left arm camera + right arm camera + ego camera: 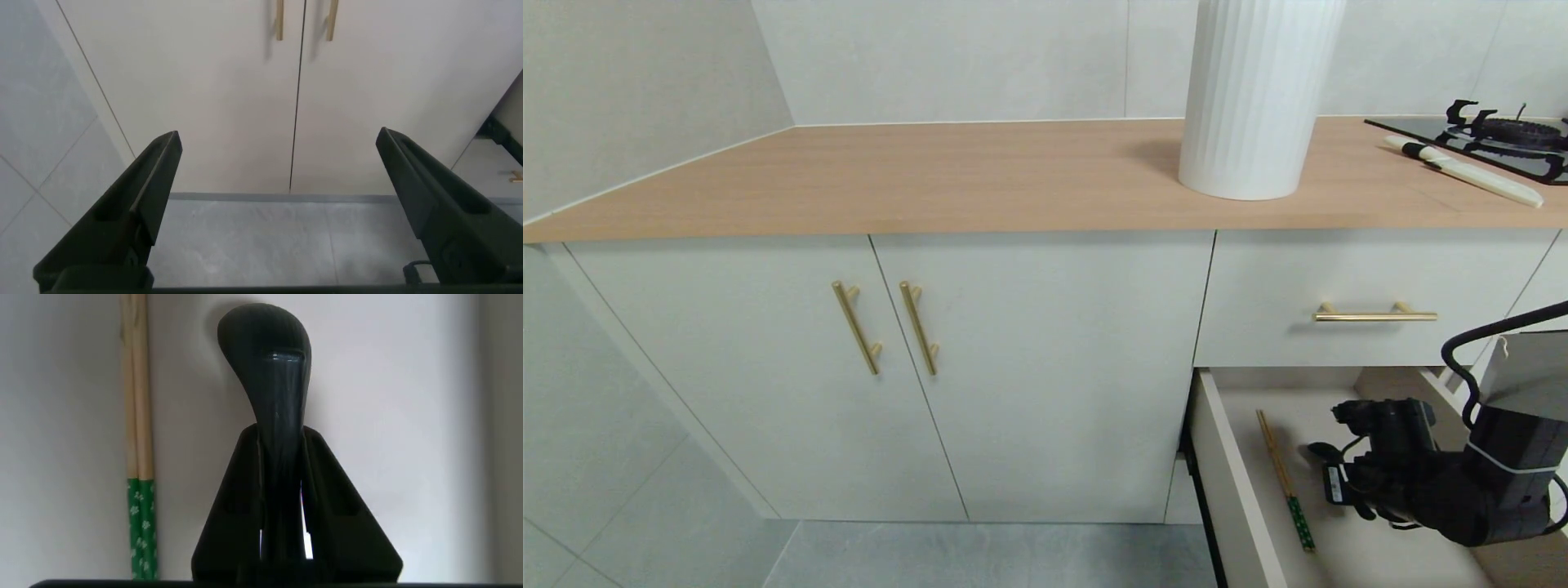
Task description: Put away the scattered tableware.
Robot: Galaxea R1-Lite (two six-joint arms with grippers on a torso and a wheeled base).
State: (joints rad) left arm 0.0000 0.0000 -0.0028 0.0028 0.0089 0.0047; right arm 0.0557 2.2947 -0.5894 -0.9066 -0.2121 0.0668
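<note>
The right arm sits low over the open drawer [1232, 465], at 4 o'clock in the head view. The right hand [282, 469] is clamped on a black spoon [265, 351], bowl foremost. The spoon's long axis runs alongside the chopsticks [136, 416], which lie on the drawer floor. The left hand [278, 143] has its fingers wide apart and faces the cabinet doors [368, 98].

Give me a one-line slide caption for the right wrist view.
The right gripper shut on a black spoon over the drawer floor, beside a pair of green-ended wooden chopsticks.
</note>
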